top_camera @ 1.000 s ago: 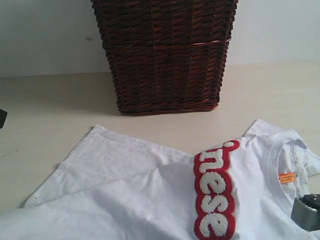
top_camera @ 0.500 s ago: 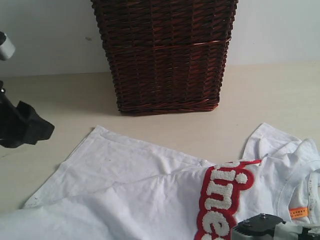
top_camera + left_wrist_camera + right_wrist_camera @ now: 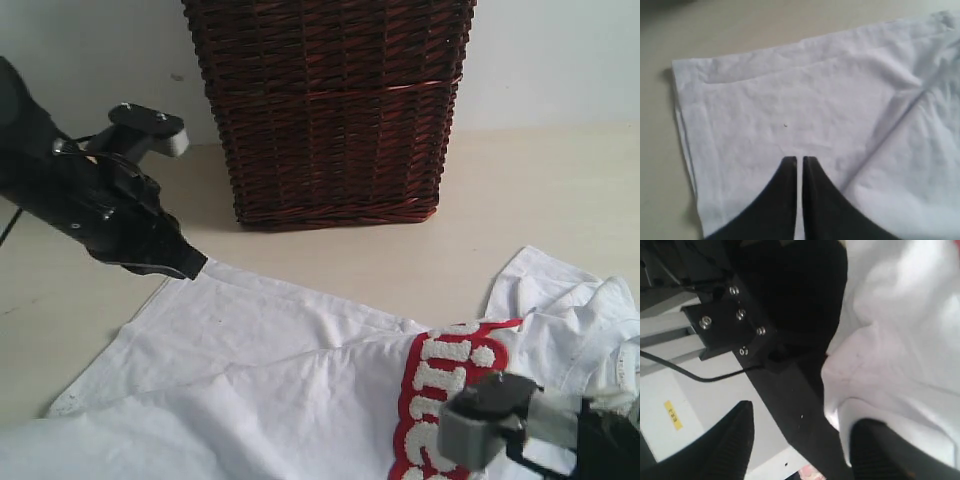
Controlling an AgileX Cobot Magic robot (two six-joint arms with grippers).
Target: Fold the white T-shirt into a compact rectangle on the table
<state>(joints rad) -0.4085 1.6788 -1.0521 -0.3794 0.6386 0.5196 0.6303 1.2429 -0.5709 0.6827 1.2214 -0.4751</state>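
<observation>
Moved in since half a second ago: my left gripper (image 3: 192,266) now sits at the white T-shirt's (image 3: 280,360) far corner on the table (image 3: 540,190), before the wicker basket (image 3: 330,110). Left wrist: fingers (image 3: 785,195) pressed together over cloth. Right wrist: my right gripper (image 3: 805,417) spread apart, shirt just beside one finger.

Table (image 3: 560,190): pale cream, running back to a light wall.
Basket (image 3: 330,110): dark wicker, upright at the far edge, about midway along it.
White T-shirt (image 3: 250,370): spread along the near edge, rumpled toward the near right corner.
Red patch (image 3: 440,385): white fuzzy letters, partly covered.
Left gripper (image 3: 192,266): black, tip at the shirt's far left corner.
Right arm (image 3: 480,428): grey block over the patch.
</observation>
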